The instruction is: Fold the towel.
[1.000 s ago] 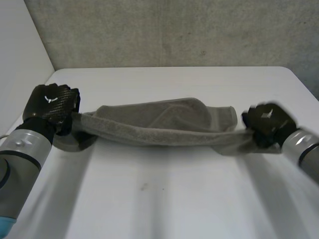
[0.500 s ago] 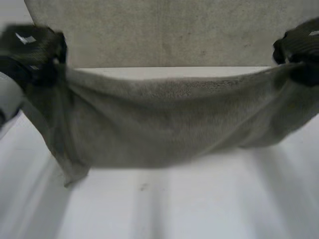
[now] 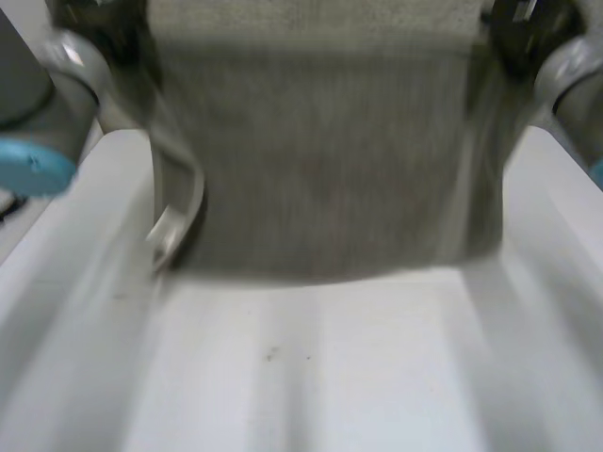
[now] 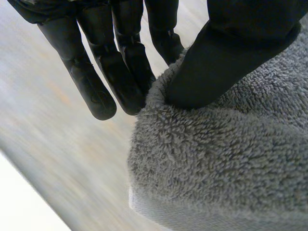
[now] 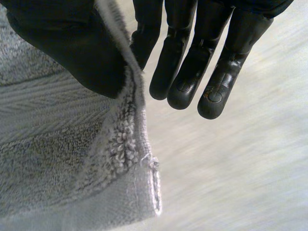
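The left hand (image 4: 120, 67) pinches one top corner of the towel (image 3: 320, 169) between its thumb and straight fingers. The cloth hangs as a broad sheet between the two hands, and I cannot tell whether its lower edge is just above the counter (image 3: 311, 377) or brushing it. The right hand (image 5: 62, 53) pinches the other top corner the same way, and since both grips take only a little cloth near the hem, a quick swing could pull a corner free, while lowering the two sides unevenly would likely leave a crooked fold.
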